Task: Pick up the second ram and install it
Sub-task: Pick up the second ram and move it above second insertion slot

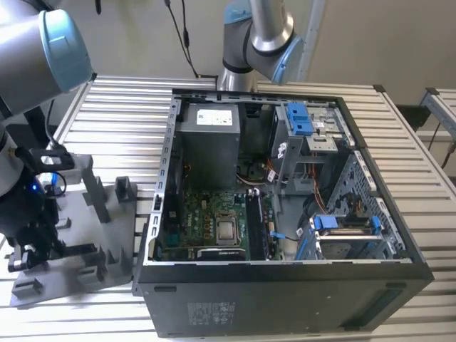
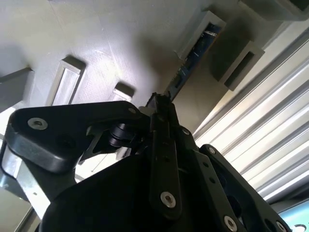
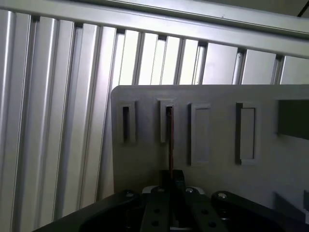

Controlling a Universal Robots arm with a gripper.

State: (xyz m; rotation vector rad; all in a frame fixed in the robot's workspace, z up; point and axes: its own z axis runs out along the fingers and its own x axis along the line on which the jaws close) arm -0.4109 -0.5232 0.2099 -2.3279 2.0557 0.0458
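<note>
**Tool [image 3: 175, 178] grips the ram [image 3: 170, 140] at the tray [image 3: 140, 154]**

The tool is clenched on the near end of the thin blue ram. The ram stands on its edge, straight ahead of the tool's tips. Its far end sits in a slot [image 3: 167, 121] of the grey tray. The tray lies on the ribbed counter [image 3: 58, 121], beside the open case [image 1: 285, 214].

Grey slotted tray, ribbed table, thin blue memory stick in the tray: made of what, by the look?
Grey slotted tray: likely matte moulded plastic; uniform colour, rounded edges. Ribbed table: bare metal, probably aluminium; bright sheen along ribs. Thin blue memory stick: seemingly circuit board; blue face, small dark parts.
</note>
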